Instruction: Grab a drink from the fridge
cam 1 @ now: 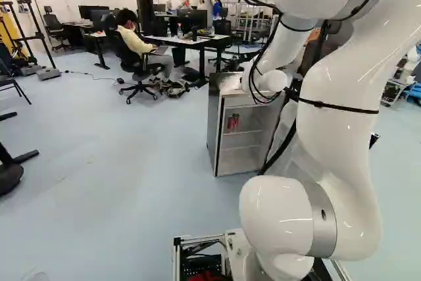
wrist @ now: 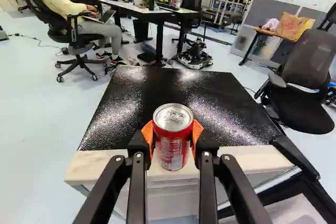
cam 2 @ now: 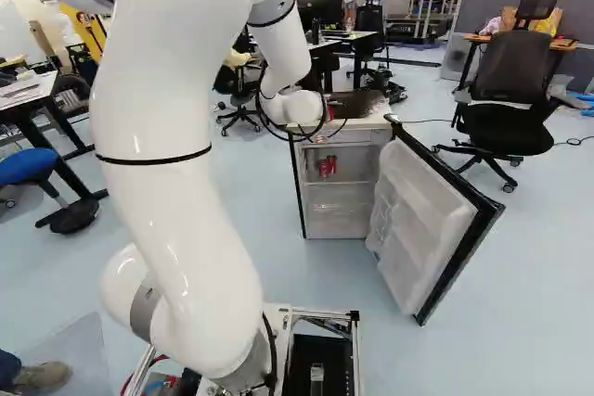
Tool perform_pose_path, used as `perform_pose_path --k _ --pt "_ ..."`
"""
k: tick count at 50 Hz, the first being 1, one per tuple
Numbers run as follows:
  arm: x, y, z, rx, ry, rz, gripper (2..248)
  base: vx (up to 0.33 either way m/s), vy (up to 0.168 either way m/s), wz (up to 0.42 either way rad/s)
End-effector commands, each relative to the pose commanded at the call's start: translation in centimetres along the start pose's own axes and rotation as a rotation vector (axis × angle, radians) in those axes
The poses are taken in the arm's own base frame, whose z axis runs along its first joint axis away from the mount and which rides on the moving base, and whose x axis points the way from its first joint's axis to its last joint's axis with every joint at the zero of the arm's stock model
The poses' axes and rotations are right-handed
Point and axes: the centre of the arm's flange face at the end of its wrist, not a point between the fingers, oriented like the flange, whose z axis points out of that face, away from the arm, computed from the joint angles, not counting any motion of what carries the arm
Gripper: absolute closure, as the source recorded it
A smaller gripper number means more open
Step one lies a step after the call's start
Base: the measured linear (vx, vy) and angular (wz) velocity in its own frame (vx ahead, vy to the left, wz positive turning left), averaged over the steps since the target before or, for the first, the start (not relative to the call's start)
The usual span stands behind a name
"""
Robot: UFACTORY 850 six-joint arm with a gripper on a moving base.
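Wrist view: gripper [wrist: 172,132] clamped on red can [wrist: 171,153], upright, near front edge of fridge top [wrist: 173,90]; lowering could knock it.
Left base view: other cans [cam 1: 233,122] inside.
Right base view: open door [cam 2: 429,220] could snag a turning base.

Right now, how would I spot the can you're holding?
Find the small fridge with its door open. Near its black top, the gripper is shut on the red can. It's the gripped one; other red cans stand inside.
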Motion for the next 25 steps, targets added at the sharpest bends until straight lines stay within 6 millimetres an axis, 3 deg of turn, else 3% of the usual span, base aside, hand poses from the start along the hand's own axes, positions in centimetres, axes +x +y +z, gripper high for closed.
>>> perform_pose_path --k 25 --pt "0.6 0.4 4.0 -0.044 -0.031 0.062 157 0.000 0.000 0.000"
